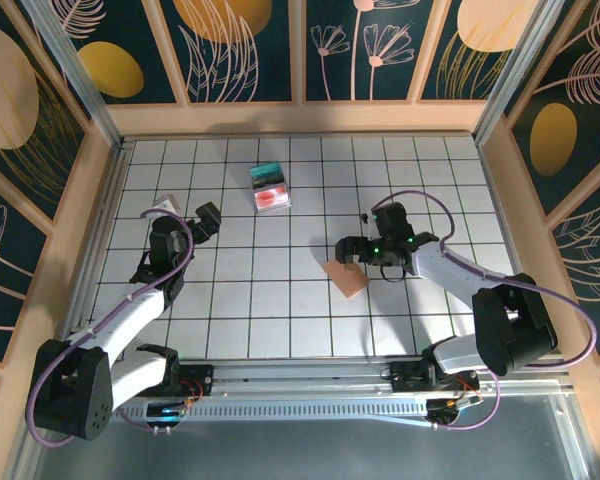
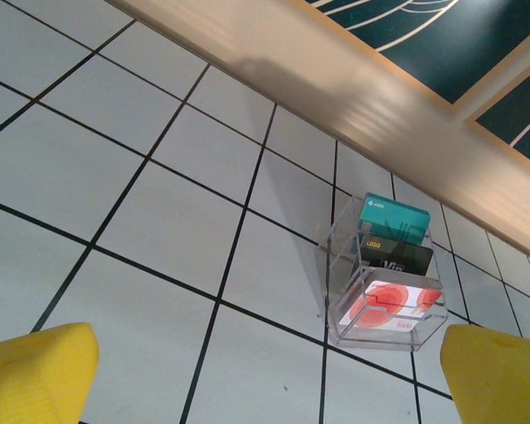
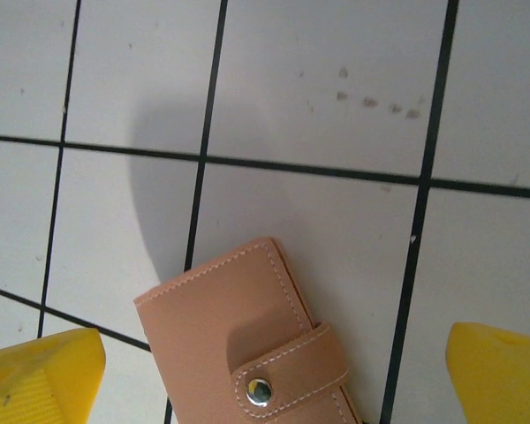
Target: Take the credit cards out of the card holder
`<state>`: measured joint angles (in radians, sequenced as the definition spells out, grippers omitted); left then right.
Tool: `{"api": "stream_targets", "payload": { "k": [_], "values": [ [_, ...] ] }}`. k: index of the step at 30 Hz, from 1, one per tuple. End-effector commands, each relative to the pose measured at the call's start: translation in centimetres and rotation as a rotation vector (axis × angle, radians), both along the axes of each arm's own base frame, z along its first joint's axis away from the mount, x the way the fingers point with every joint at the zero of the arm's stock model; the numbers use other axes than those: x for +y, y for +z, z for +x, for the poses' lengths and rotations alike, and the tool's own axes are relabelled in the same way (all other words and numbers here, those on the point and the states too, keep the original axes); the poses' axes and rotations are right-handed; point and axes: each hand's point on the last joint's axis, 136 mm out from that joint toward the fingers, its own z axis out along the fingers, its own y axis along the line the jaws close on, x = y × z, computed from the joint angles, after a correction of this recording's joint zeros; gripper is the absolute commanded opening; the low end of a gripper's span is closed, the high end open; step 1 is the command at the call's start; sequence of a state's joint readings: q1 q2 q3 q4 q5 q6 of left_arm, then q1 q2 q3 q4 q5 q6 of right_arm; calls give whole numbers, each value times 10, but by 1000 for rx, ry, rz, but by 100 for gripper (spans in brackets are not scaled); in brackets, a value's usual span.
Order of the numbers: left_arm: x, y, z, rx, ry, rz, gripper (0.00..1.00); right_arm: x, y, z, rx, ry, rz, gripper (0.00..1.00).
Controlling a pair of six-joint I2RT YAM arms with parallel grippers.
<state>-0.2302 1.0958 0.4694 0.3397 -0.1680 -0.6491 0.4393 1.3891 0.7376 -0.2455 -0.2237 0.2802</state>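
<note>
Found left arm based at the near-left corner of the surface, stretched forward along the left side. Noted left gripper angled toward the far edge, jaws spread wide, nothing between them; confirmed in the left wrist view by yellow fingertips at both lower corners. Found right arm based at the near-right corner, elbow folded, forearm running left toward the centre. Noted right gripper pointed downward over the surface, jaws fully apart, grasping nothing
</note>
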Motion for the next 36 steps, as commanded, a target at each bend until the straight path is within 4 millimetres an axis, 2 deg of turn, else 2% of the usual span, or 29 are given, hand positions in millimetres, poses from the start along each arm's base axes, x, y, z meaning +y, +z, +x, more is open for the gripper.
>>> {"api": "stream_targets", "payload": {
  "k": [1,12,21,24,28,30,36],
  "values": [
    [0,-3,2,4,12,-19,99,11,-12,-17,77,34,34,99],
    [1,-5,1,26,14,-1,99,42,-12,-39,158,96,118,99],
    [1,-4,1,34,14,3,99,64,-10,-57,188,112,92,99],
    [1,-2,1,33,14,3,99,59,-12,-58,175,86,20,99],
    [0,0,2,29,9,5,99,36,-11,-50,129,-8,-136,99],
    [1,0,2,31,11,7,99,31,-12,-51,114,-27,-189,99],
    [2,0,1,35,18,12,99,39,-29,-64,124,2,-254,99]
  ]
}}
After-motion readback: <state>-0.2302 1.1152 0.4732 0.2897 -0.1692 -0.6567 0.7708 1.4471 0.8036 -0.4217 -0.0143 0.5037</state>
